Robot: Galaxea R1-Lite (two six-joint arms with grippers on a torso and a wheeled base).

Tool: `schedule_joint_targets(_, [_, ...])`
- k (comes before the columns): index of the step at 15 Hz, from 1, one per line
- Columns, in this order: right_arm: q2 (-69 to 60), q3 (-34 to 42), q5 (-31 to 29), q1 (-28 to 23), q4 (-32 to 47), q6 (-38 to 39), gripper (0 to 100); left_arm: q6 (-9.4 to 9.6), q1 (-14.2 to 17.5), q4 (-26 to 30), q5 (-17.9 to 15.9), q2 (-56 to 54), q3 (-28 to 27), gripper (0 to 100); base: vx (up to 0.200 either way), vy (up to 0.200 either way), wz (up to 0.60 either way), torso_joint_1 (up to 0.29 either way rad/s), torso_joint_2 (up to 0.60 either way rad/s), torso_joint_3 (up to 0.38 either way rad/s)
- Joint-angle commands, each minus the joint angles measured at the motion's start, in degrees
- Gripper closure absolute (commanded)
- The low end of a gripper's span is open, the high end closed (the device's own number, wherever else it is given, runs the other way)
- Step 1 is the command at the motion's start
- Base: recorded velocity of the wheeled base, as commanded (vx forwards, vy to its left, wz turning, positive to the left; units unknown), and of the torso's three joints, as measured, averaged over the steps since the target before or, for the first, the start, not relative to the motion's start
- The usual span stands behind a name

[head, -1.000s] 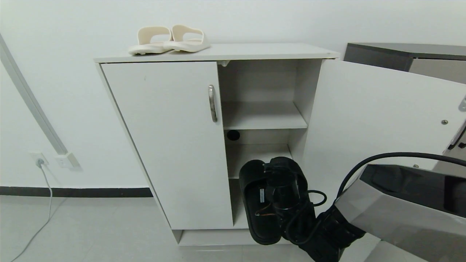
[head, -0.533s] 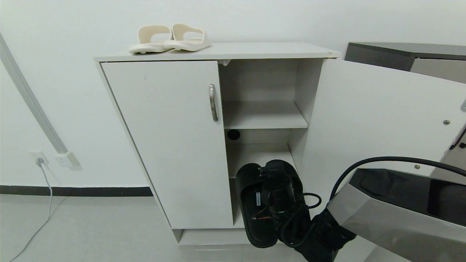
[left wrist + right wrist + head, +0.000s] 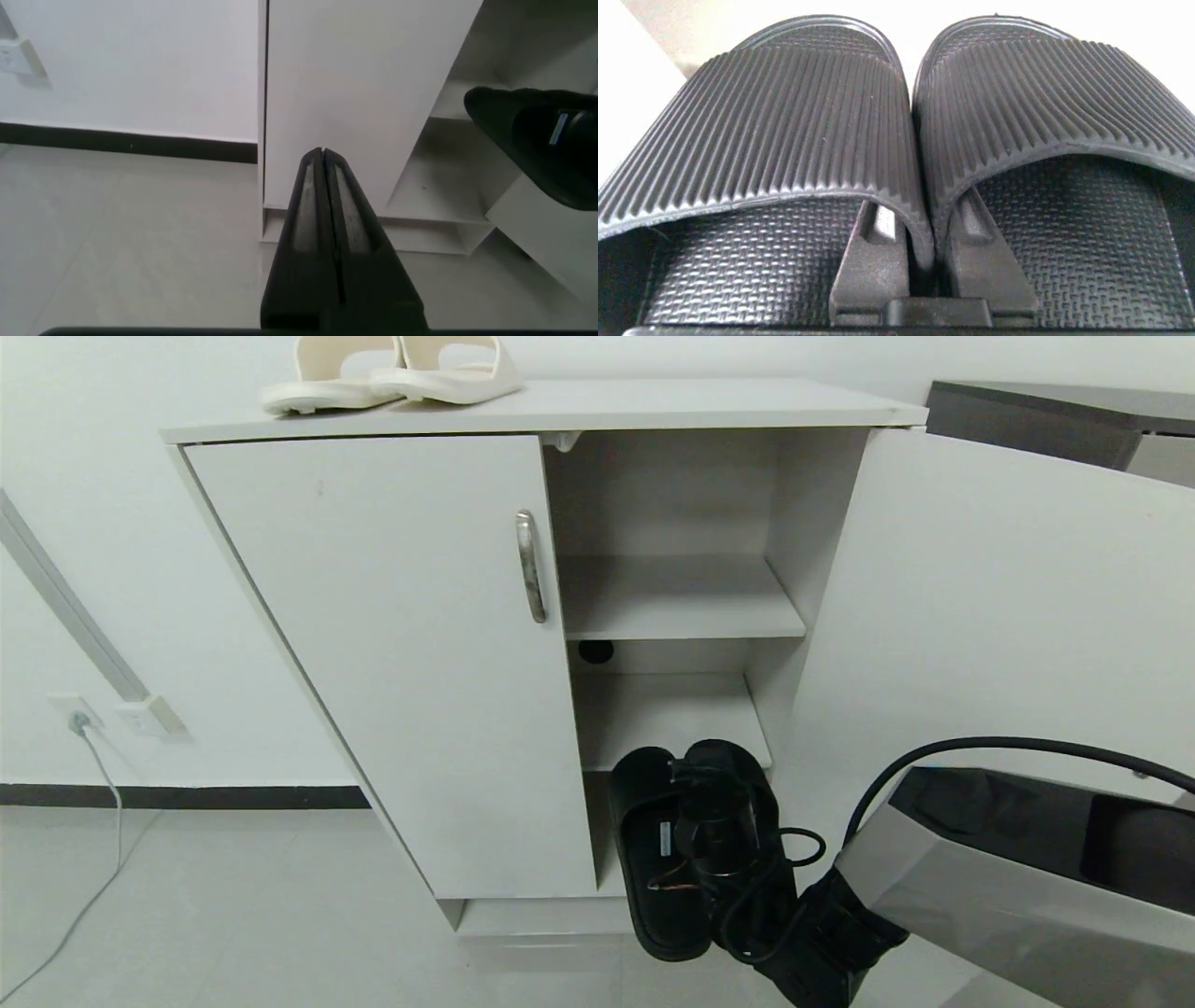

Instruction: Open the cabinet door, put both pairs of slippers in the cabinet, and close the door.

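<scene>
My right gripper (image 3: 714,821) is shut on a pair of black slippers (image 3: 667,840), held side by side in front of the cabinet's open right half, just before the lowest compartment. In the right wrist view its fingers (image 3: 878,247) pinch the two inner strap edges of the black slippers (image 3: 803,112) together. The white cabinet (image 3: 560,415) has its right door (image 3: 980,616) swung wide open and its left door (image 3: 392,653) closed. A pair of cream slippers (image 3: 392,373) lies on the cabinet top at the left. My left gripper (image 3: 322,187) is shut and empty, held above the floor well short of the cabinet.
Two bare shelves (image 3: 681,602) sit inside the open half, with a round hole (image 3: 595,651) in the back panel. A wall socket with a cable (image 3: 79,723) is at the left. A grey cabinet (image 3: 1055,415) stands behind the open door. Grey floor (image 3: 187,915) lies in front.
The head camera has moved closer and lower, so the cabinet looks larger. The right gripper with the black slippers has edged slightly towards the cabinet's lower opening.
</scene>
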Motion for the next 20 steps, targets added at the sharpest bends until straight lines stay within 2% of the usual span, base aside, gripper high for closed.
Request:
schedule_joint_targets(1, [-0.1, 0.1, -0.1, -0.1, -1.5, -1.2, 100, 0.05, 0.0, 0.0, 0.0, 0.1, 0.0, 100, 0.000, 0.000, 0.00, 0.002, 0.00, -0.203])
schedule_joint_targets(6, [0.0, 3.2, 0.0, -0.7, -18.9, -11.8, 100, -0.21, 0.0, 0.0, 0.2, 0.1, 0.0, 100, 0.000, 0.000, 0.00, 0.000, 0.00, -0.200])
schedule_joint_targets(8, [0.5, 4.4, 0.4, -0.7, -20.1, -12.4, 100, -0.21, 0.0, 0.0, 0.2, 0.1, 0.0, 100, 0.000, 0.000, 0.00, 0.002, 0.00, -0.100])
schedule_joint_targets(15, [2.2, 5.2, 0.4, -1.2, -19.3, -11.9, 100, -0.21, 0.0, 0.0, 0.2, 0.1, 0.0, 100, 0.000, 0.000, 0.00, 0.000, 0.00, 0.000])
schedule_joint_targets(20, [0.6, 2.3, 0.1, -0.9, -11.5, -6.6, 100, -0.04, 0.0, 0.0, 0.1, 0.1, 0.0, 100, 0.000, 0.000, 0.00, 0.000, 0.00, 0.000])
